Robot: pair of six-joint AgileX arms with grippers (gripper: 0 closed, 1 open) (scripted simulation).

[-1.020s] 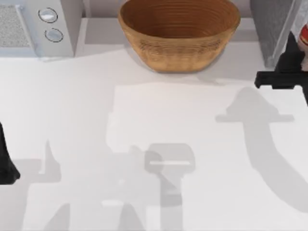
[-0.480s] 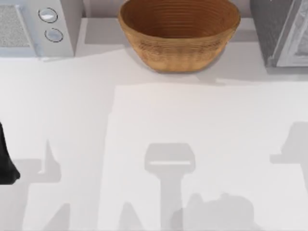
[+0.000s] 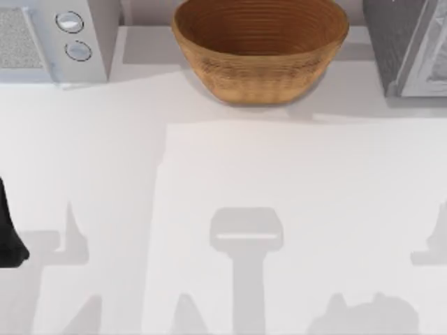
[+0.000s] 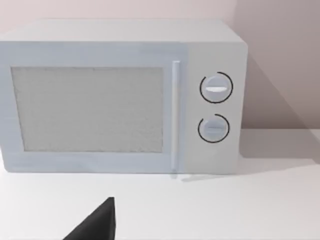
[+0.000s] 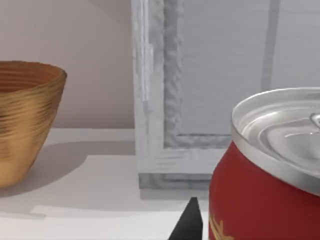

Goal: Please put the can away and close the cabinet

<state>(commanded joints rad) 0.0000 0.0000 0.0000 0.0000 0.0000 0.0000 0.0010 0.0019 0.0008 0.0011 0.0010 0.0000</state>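
The red can (image 5: 265, 200) with its silver top sits very close in the right wrist view, tilted, with my right gripper (image 5: 235, 230) shut on it. One black fingertip (image 5: 189, 222) shows beside the can. Beyond it stands the grey-white cabinet (image 5: 200, 75), its framed front panel facing the can. The cabinet (image 3: 408, 49) is at the table's far right corner in the top view. My left arm (image 3: 8, 237) is parked at the table's left edge, and a dark tip of its gripper (image 4: 100, 225) points at the microwave.
A large woven basket (image 3: 260, 49) stands at the back middle of the table and also appears as the basket (image 5: 25, 120) in the right wrist view. A white microwave (image 3: 52, 38) with two dials sits at the back left. Arm shadows fall on the white tabletop (image 3: 223, 174).
My right arm, which was at the cabinet with the can, has left the top view. Its shadow slid toward the front right. The left arm has not moved.
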